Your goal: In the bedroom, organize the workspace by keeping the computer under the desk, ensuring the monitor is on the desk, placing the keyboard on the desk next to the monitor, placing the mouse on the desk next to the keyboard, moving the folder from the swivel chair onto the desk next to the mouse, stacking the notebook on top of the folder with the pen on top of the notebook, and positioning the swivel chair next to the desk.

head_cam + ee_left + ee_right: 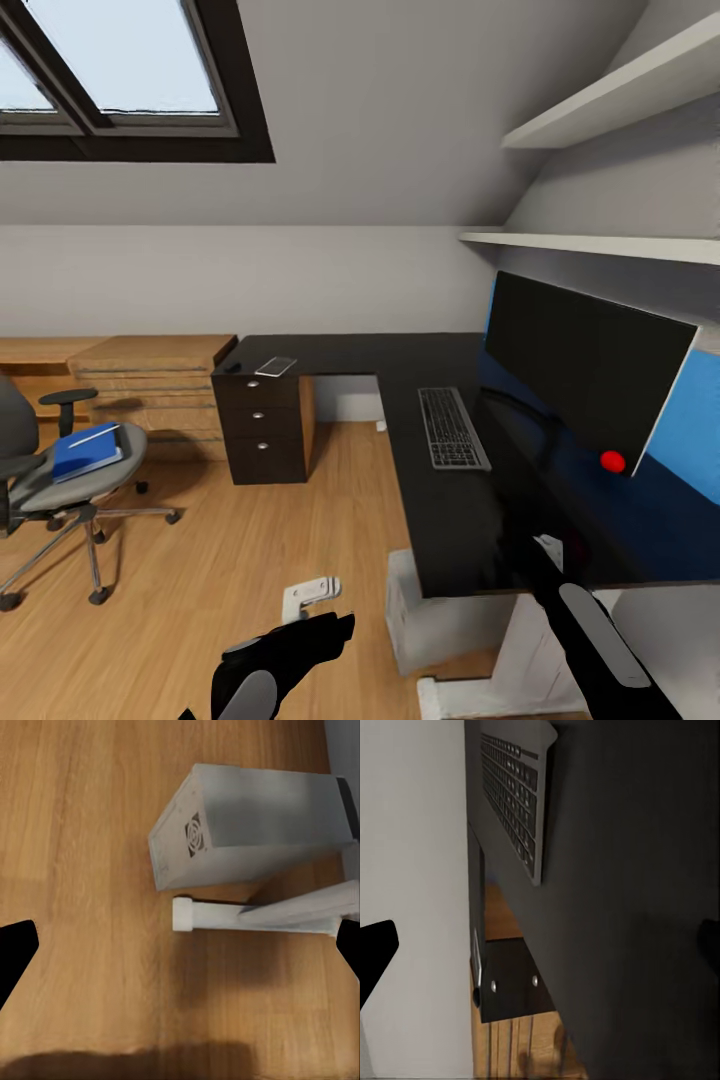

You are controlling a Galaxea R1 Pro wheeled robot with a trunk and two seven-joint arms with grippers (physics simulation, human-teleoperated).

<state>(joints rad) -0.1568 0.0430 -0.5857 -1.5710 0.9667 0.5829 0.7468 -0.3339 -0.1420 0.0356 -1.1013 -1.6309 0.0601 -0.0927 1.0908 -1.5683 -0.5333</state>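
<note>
Monitor [585, 365] stands on the desk [450, 520], right side; keyboard [451, 428] lies just left of it, long axis running near to far. Computer [440, 615] sits under the near end of the desk. Outstanding: folder [86, 452] rests on the swivel chair [60, 480], well left of the desk, its length running left to right; a grey notebook [276, 366] lies over the far drawers. Left pincer [180, 945] and right pincer [540, 945]: fingers apart, holding nothing.
</note>
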